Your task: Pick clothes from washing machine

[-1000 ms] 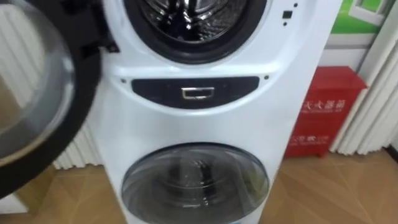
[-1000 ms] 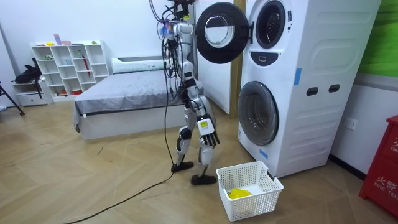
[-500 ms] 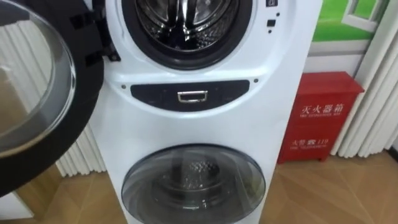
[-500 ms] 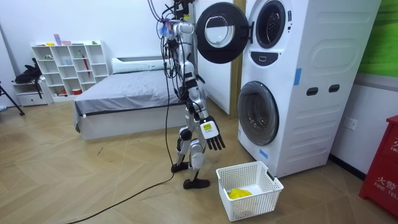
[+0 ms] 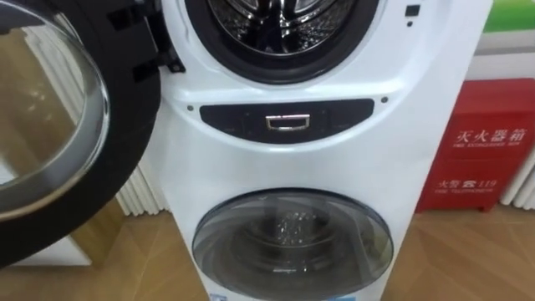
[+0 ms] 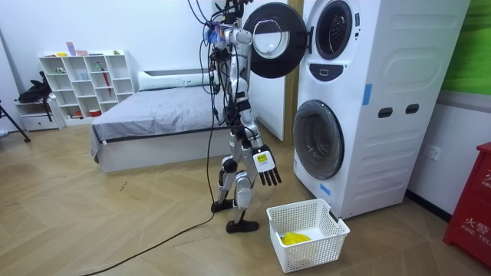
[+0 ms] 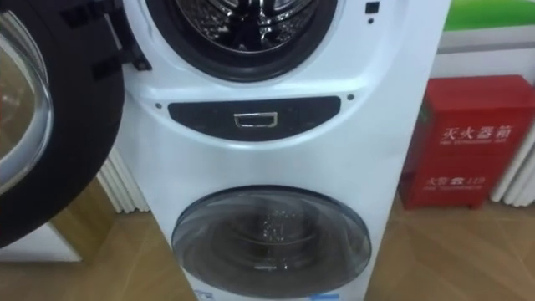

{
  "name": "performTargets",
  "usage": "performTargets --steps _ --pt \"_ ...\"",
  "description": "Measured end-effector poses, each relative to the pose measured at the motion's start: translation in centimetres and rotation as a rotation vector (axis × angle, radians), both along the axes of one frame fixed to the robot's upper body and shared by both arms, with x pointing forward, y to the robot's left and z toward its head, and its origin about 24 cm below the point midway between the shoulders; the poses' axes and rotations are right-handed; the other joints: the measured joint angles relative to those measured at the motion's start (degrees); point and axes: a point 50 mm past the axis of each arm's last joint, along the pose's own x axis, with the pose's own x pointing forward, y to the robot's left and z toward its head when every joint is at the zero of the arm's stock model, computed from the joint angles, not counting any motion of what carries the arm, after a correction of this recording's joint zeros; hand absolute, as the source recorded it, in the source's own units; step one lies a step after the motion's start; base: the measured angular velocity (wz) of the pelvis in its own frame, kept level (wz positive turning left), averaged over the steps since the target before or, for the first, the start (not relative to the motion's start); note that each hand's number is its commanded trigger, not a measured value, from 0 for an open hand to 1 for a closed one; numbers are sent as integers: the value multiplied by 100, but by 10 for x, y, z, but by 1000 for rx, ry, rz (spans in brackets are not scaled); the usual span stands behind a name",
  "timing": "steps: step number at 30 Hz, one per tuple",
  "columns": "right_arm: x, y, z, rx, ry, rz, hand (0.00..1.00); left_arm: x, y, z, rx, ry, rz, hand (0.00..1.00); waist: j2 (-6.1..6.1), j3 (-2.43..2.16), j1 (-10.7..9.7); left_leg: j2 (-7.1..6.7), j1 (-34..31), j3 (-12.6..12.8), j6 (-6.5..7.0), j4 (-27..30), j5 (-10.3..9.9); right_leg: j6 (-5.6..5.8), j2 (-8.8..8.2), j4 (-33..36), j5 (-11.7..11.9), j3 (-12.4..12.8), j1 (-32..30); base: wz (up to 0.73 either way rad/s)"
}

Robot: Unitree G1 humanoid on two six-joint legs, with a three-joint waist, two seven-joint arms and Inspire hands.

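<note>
Two drums, one stacked above the other, in a tall white washing machine (image 5: 334, 159), and the robot stands on the wood floor right in front of it, facing the machine. The upper door (image 5: 125, 142) is swung wide open to the left, a black ring round a clear glass bowl. The upper drum (image 5: 280, 29) is open to view with ribbed steel inside; what lies deeper in I cannot tell. Under it sits a dark panel (image 5: 284, 121) with a small silver window. The lower door (image 5: 292, 242) is shut, its glass grey and cloudy.

Right of the machine, a red cabinet (image 5: 493, 142) stands against the wall. At the left, behind the open door, is a white pleated curtain (image 5: 142, 196).

In the room view the right hand (image 6: 265, 165) hangs low by the thigh, fingers straight and spread, pointing down, empty. Near the machine's foot, to the room view's right of the robot's feet, stands a white basket (image 6: 303, 258), and a yellow cloth (image 6: 294, 238) lies in its bottom. Far off to the left are a grey bed (image 6: 146, 123) and a white shelf (image 6: 84, 84).
</note>
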Motion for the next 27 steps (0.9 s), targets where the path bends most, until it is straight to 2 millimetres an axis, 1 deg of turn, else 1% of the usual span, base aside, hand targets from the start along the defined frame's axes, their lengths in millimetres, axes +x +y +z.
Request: performTargets --steps 1,3,6,8,9,10,11,13,15,17,19,20,23,25,27 --pt "0 0 0 0 0 -1 0 2 -2 3 7 0 -11 0 -27 2 0 0 -16 -33 0 10 0 9 4 -4 8 -19 1 16" --pt "-1 1 0 0 6 9 0 7 -5 7 27 5 -33 0 -76 25 -40 -1 -16 -98 0 15 0 15 -1 -15 13 -79 36 20" --pt "-2 0 0 -10 28 54 0 12 -11 12 47 33 -59 0 -102 35 -51 1 -8 -147 2 47 1 24 -20 -15 20 -128 90 15" --pt "-3 2 -1 2 42 79 0 22 -16 15 76 57 -72 0 -144 62 -131 -9 -56 -275 4 114 2 31 -44 -15 24 -122 96 33" --pt "-3 3 -2 10 41 81 0 25 -18 15 84 61 -77 0 -159 73 -157 -11 -85 -294 7 126 3 36 -55 -15 26 -92 92 44" --pt "-2 5 -3 24 39 83 0 30 -23 19 110 66 -93 0 -207 109 -173 -23 -142 -339 16 154 9 46 -70 -32 22 -86 83 39" --pt "-3 7 -4 41 44 86 0 34 -28 24 152 79 -113 0 -254 128 -173 -32 -213 -407 20 186 12 59 -70 -105 36 -109 97 34" --pt "-6 8 -5 54 60 92 0 39 -35 28 197 108 -138 0 -261 133 -157 -37 -247 -462 27 219 16 64 -74 -107 65 -97 106 25" --pt "-2 9 -5 61 63 124 0 42 -39 28 228 139 -152 0 -258 135 -163 -64 -249 -532 43 223 27 70 -90 -104 69 -91 128 20" --pt "-2 10 -6 72 72 140 0 46 -46 29 242 167 -177 0 -258 135 -226 -92 -273 -651 62 245 41 91 -113 -116 82 -100 170 33" --pt "-3 12 -7 92 85 136 0 50 -55 30 241 175 -211 0 -266 141 -255 -111 -285 -759 92 244 63 124 -124 -104 116 27 189 32" --pt "-2 12 -8 96 83 137 0 50 -56 30 241 171 -214 0 -267 141 -255 -113 -290 -763 95 244 65 134 -125 -108 127 54 188 10" --pt "7 15 -9 112 70 166 0 51 -65 30 244 150 -223 0 -265 142 -259 -133 -327 -817 126 246 83 143 -147 -120 182 33 182 9" --pt "8 15 -9 112 70 171 0 46 -72 30 250 150 -235 0 -267 143 -273 -168 -351 -834 150 238 97 149 -185 -131 185 32 178 14" --pt "7 16 -9 114 78 170 0 41 -79 31 251 145 -280 0 -267 143 -283 -201 -386 -839 180 235 114 193 -223 -199 212 37 199 18"
